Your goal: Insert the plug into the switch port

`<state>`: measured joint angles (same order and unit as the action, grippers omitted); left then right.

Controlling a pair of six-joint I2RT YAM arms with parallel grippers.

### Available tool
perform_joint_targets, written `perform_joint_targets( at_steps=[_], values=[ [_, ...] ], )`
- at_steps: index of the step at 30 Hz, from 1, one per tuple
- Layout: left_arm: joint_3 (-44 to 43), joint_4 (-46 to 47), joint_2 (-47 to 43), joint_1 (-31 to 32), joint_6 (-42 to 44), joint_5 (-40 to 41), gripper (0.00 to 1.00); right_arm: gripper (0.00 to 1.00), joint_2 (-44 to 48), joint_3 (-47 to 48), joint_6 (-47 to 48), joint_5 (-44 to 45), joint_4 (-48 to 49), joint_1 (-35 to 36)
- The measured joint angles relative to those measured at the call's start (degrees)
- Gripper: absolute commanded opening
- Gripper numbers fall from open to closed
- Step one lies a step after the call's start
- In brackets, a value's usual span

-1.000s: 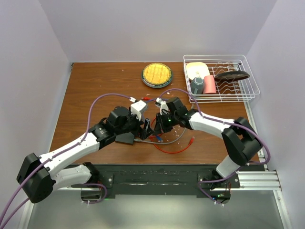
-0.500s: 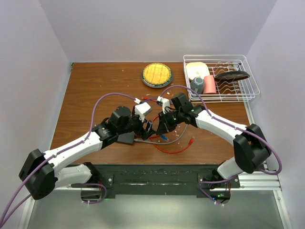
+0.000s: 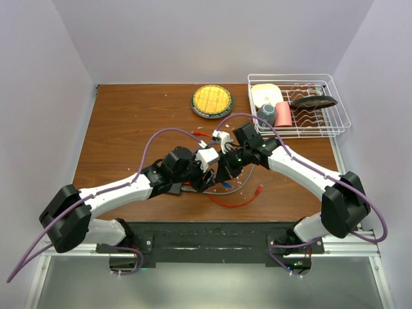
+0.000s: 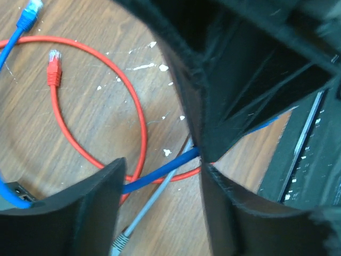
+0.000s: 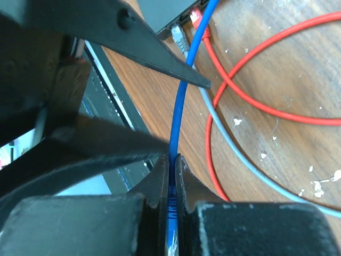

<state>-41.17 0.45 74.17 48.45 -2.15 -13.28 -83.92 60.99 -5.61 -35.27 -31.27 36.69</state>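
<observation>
Now left gripper is shifting over toward right gripper, jaws narrowing but w/ a gap around blue cable. Right is pinching it. Switch is lying just beside, so handoff prob. starting.

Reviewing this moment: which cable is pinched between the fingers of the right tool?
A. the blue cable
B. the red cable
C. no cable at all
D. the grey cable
A: in the right wrist view, the right tool has its fingers shut on the blue cable, which runs out from between them.
</observation>
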Motion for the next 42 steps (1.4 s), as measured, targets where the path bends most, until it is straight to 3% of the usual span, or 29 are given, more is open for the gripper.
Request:
perform_joint_targets(
  at_steps=[1, 2, 5, 9, 10, 11, 14, 15, 18, 24, 29, 36, 39, 42],
  values=[
    [0.0, 0.0, 0.4, 0.0, 0.0, 0.1, 0.36, 0.00, 0.0, 0.1, 0.1, 0.0, -0.5, 0.0],
    [0.0, -0.1, 0.8, 0.0, 0.2, 0.5, 0.21, 0.00, 0.0, 0.1, 0.3, -0.1, -0.8, 0.0],
    [0.0, -0.7, 1.4, 0.2, 0.1, 0.4, 0.00, 0.00, 0.0, 0.3, 0.7, 0.2, -1.0, -0.2],
    [0.0, -0.3, 1.6, 0.7, 0.2, 0.3, 0.00, 0.00, 0.1, 1.2, 0.8, 0.4, -1.1, -0.7],
    [0.0, 0.0, 1.6, 0.7, -0.1, 0.3, 0.00, 0.05, 0.4, 1.3, 0.8, 0.7, -1.1, -0.7],
    [0.0, 0.3, 1.6, 0.7, -0.2, 0.3, 0.00, 0.29, 0.7, 1.4, 0.8, 1.0, -1.3, -0.7],
    [0.0, 1.8, 1.3, 0.7, -1.1, 0.4, 0.00, 0.60, 1.9, 2.3, 0.1, 2.7, -1.9, -0.7],
    [0.0, 2.4, 1.1, 0.7, -1.4, 0.4, 0.00, 0.77, 2.6, 2.8, -0.6, 4.3, -1.9, -0.9],
    [0.2, 4.5, -0.5, 0.3, -2.4, 0.2, 0.00, 0.98, 6.1, 3.1, -2.5, 8.6, -1.2, -3.4],
    [0.2, 5.6, -0.9, -0.9, -3.5, -1.6, 0.00, 0.99, 18.5, 1.4, -7.1, 13.0, 6.3, -8.9],
    [0.6, 6.4, -3.9, -2.8, -5.5, -4.8, 0.00, 0.99, 26.4, -4.2, -10.1, 9.0, 16.7, -9.1],
    [0.7, 10.2, -10.8, -4.7, -9.2, -9.8, 0.00, 0.98, 28.4, -10.1, -14.3, -0.3, 26.6, -9.0],
    [0.2, 12.2, -12.3, -5.0, -10.8, -12.9, 0.00, 0.87, 28.4, -10.5, -16.6, -3.9, 31.0, -9.0],
    [-1.1, 12.7, -11.8, -5.0, -11.9, -15.8, 0.00, 0.86, 28.2, -10.6, -19.3, -7.3, 36.2, -9.0]
  ],
)
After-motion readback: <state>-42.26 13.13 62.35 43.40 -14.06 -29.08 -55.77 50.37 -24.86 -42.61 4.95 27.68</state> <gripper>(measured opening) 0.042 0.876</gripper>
